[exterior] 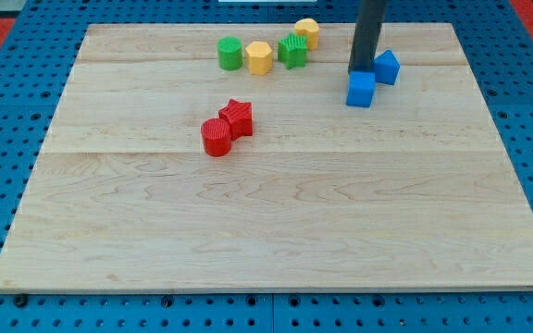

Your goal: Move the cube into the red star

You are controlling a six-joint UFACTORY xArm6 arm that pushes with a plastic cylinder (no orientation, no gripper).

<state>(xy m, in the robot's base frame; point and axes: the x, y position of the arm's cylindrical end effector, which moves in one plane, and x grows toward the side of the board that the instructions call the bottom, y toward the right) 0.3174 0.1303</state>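
- My tip comes down at the upper right of the board, right at the top-back edge of the blue cube; it looks to be touching, though from this angle I cannot be sure there is no sliver of gap.
- There are no fingers to spread or pinch here: the arm ends in a plain dark rod, so nothing is clasped, only nudged.
- The blue cube sits just below the tip toward the view's bottom, with a second blue block, of a less regular shape, just beside it on the view's right.
- I would judge the cube light, stiff and fairly slick on the smooth wood, likely to spin if pushed off-centre. The sound place to bear on it is the middle of its right-hand face, since the red star lies well apart to the view's left and a little lower.
- The red star is touching a red cylinder on its lower left.
- The rod stands close to upright, running out of the view's top.
- Along the top edge sit a green cylinder, a yellow hexagonal block, a green star and a yellow heart-shaped block, clear of the likely path.
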